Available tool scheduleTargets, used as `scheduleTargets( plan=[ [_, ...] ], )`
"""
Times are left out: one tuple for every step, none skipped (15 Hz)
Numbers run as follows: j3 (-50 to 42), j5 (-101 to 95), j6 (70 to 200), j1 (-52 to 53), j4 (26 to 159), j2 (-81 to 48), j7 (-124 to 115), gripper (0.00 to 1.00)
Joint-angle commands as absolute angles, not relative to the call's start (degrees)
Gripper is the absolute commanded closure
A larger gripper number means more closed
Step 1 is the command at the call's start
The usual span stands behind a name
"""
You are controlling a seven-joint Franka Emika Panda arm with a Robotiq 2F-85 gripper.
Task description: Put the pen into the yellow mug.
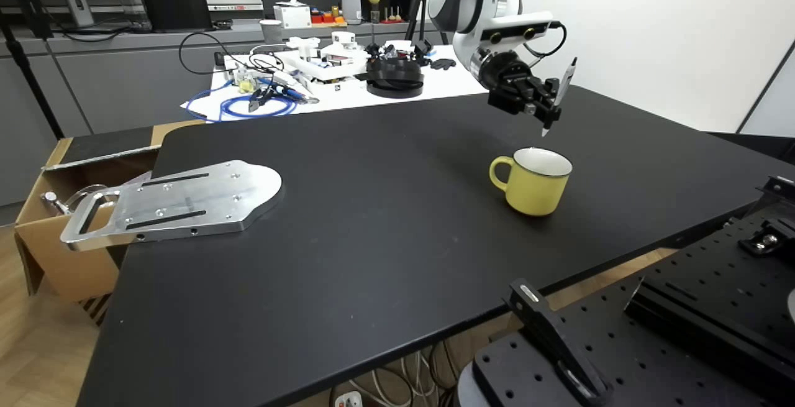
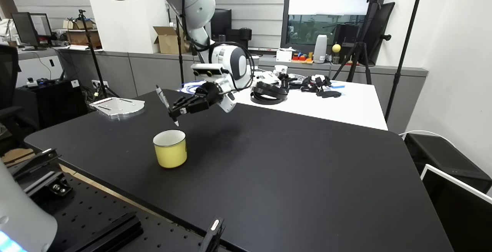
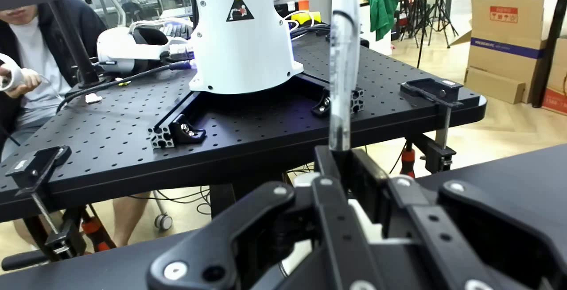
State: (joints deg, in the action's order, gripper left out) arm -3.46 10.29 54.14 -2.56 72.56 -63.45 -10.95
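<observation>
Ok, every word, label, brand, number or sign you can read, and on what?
"PREMIUM-PC", probably: blue band on the tall brown cardboard box; rest blurred.
Black-edged warning triangle, no readable words: rounded white robot base.
Red label, same box: too blurred.
Slim translucent pen: markings too blurred.
Anything else: too small.

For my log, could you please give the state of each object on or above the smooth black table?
Squat yellow mug: upright on the table.
Slim pale pen: tilted, aloft, not yet in the mug.
Black two-fingered gripper: closed on the pen.
Slotted silver metal plate: lying flat, overhanging the table edge.
</observation>
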Motion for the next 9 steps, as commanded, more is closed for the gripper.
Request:
scheduleTargets(
  plan=[
    [-3.64, 11.19, 52.53, -2.62, 70.86, -65.99, -11.32, 0.96],
    [-3.66, 11.24, 52.50, -2.66, 70.74, -66.57, -11.33, 0.96],
    [-3.68, 11.24, 52.52, -2.66, 70.62, -67.22, -11.38, 0.96],
    [-3.70, 11.21, 52.53, -2.63, 70.55, -67.74, -11.41, 0.96],
    [-3.73, 11.19, 52.59, -2.60, 70.50, -68.31, -11.46, 0.96],
    [-3.76, 11.21, 52.69, -2.61, 70.44, -68.83, -11.49, 0.96],
    [-3.77, 11.23, 52.66, -2.63, 70.32, -69.31, -11.50, 0.96],
    [-3.82, 11.23, 52.71, -2.63, 70.22, -69.85, -11.54, 0.96],
    [-3.85, 11.18, 52.68, -2.62, 70.07, -70.32, -11.57, 0.96]
  ],
)
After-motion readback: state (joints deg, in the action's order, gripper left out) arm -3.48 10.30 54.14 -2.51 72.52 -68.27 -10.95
